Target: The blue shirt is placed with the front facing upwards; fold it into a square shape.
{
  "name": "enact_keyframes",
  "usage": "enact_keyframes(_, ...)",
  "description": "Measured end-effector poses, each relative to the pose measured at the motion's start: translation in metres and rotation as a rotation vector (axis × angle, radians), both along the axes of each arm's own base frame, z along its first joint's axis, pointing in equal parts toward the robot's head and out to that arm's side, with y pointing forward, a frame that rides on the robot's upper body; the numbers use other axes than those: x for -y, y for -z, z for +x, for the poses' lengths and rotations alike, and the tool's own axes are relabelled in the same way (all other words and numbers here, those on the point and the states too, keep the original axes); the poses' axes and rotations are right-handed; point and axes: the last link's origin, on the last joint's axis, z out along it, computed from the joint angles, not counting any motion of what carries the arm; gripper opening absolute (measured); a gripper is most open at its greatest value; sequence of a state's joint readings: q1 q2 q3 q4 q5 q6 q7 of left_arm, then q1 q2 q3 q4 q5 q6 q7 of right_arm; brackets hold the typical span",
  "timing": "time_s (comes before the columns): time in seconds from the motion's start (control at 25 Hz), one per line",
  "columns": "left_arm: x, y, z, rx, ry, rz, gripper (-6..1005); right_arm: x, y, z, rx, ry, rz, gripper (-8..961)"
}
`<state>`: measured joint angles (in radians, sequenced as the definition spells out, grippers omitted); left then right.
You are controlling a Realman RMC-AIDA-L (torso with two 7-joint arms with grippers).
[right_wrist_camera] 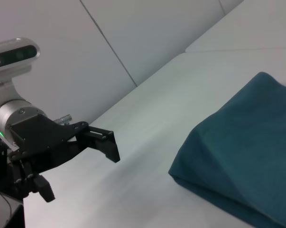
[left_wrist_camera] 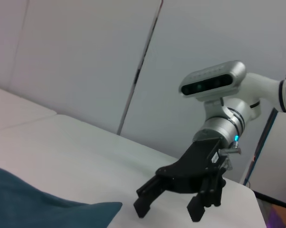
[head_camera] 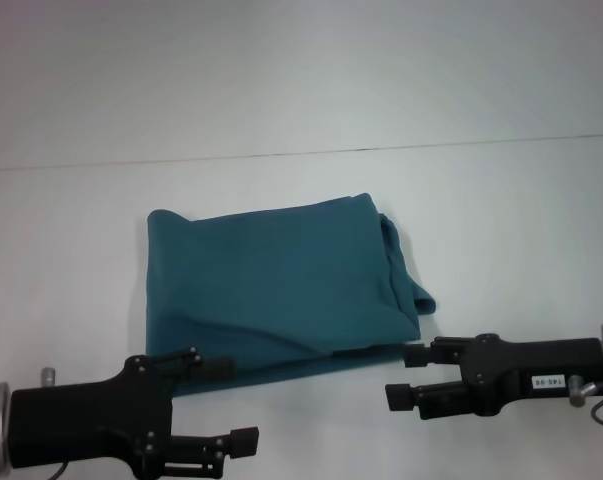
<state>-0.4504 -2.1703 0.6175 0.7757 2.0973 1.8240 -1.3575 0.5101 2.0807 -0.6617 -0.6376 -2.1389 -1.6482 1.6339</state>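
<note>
The head view looks forward and down on the bench (head_camera: 481, 90). Each wrist view looks low across it from close by at the opposite arm's pincer; all share the blue shirt (head_camera: 281, 290).

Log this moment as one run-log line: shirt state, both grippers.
blue shirt: folded into rough square on table | left gripper: open, near shirt's front-left corner, empty | right gripper: open, front-right, empty

The blue shirt (head_camera: 281, 290) lies folded, so its lettering and collar are hidden; the left tool (head_camera: 221, 400) covers its near-left corner.
</note>
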Motion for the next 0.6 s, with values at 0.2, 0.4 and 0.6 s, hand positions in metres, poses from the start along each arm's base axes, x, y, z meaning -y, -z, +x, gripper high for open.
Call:
enact_keyframes(0.2,0.000,0.003,0.004,-0.014,0.034,-0.023,919,-0.001,0.000,-0.001,-0.014,0.027,-0.002,941)
enact_keyframes(0.4,-0.003,0.007,0.007,-0.033,0.015,-0.057,920,-0.007,-0.003,-0.004,-0.026,0.085,-0.028,942)
enact_keyframes(0.6,-0.006,0.006,0.006,-0.033,-0.040,-0.073,919,-0.012,-0.007,-0.007,-0.027,0.107,-0.031,942)
